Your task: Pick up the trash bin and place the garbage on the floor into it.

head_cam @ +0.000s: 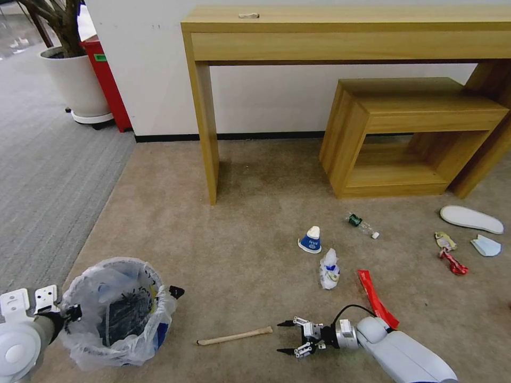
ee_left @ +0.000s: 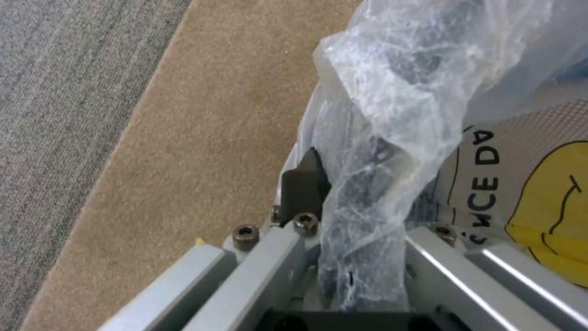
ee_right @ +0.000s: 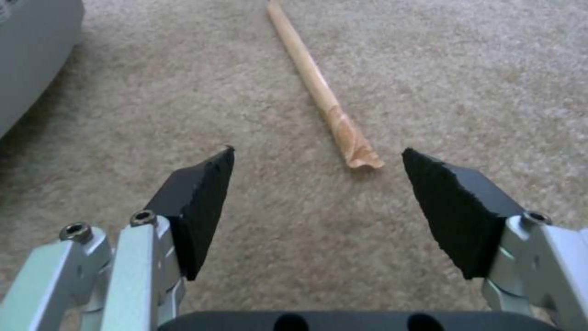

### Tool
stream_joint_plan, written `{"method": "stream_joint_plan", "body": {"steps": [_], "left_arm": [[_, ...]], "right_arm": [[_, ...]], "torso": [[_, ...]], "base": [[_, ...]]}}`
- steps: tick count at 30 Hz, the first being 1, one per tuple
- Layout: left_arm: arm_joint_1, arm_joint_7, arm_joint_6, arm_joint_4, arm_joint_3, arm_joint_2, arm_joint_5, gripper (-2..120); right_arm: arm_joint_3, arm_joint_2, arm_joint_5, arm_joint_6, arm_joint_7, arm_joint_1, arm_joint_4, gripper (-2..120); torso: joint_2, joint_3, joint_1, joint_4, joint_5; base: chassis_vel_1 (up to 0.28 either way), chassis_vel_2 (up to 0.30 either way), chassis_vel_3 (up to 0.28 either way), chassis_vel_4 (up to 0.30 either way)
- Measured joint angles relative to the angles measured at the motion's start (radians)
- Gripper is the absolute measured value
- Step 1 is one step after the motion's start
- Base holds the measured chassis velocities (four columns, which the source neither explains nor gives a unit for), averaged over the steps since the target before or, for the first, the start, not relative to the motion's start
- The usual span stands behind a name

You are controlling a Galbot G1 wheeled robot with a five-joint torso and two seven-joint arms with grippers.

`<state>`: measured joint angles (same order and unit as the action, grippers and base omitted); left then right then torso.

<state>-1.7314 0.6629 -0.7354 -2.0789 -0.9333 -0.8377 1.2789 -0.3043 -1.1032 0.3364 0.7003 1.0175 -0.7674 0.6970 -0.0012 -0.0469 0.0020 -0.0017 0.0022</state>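
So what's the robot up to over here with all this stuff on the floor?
It's clearing litter off the beige carpet. The left end effector is clamped on the rim and plastic liner of the trash bin. The right end effector hangs open just above the carpet, pointed at a thin wooden stick. A paper cup, a red wrapper and a small bottle lie nearby.

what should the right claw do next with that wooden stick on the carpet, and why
Probably ease the right claw forward and down until its fingers straddle the thin tan wooden stick, then close. The claw is open, just short of the stick's near end and above the beige carpet. The left claw is shut on the rim of the small round bag-lined trash bin, so the bin looks ready.
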Motion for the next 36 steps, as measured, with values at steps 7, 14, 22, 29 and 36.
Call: {"method": "stream_joint_plan", "body": {"steps": [7,14,22,29,36], "left_arm": [[0.003,0.0,0.0,0.0,0.0,-0.002,0.0,0],[0.004,-0.001,0.0,0.001,-0.001,-0.002,0.002,0],[0.009,-0.002,0.0,0.002,-0.001,-0.003,0.003,0],[0.01,-0.002,0.0,-0.001,-0.005,0.001,0.009,0],[0.008,-0.002,0.0,-0.007,-0.007,0.001,0.011,0]], "right_arm": [[0.004,-0.014,-0.001,0.002,0.006,0.019,-0.015,72],[0.004,-0.041,0.0,0.006,0.006,0.041,-0.045,72],[0.0,-0.071,0.001,0.006,0.004,0.051,-0.066,72],[-0.004,-0.108,-0.01,0.009,0.004,0.058,-0.102,71],[-0.011,-0.142,-0.025,0.014,0.009,0.066,-0.144,71]], "torso": [[0.0,0.0,0.0,-0.0001,-0.0001],[0.0,0.0,0.0,0.0,-0.0001],[0.0,0.0,0.0,0.0,-0.0002],[0.0,0.0,0.0,-0.0001,-0.0002],[0.0,0.0,0.0,-0.0001,-0.0002]], "base": [[0.0,0.0,0.0,0.0],[0.0,0.0,0.0,0.0],[0.0,0.0,0.0,0.0],[0.0,0.0,0.0,0.0],[0.0,0.0,0.0,0.0]]}}
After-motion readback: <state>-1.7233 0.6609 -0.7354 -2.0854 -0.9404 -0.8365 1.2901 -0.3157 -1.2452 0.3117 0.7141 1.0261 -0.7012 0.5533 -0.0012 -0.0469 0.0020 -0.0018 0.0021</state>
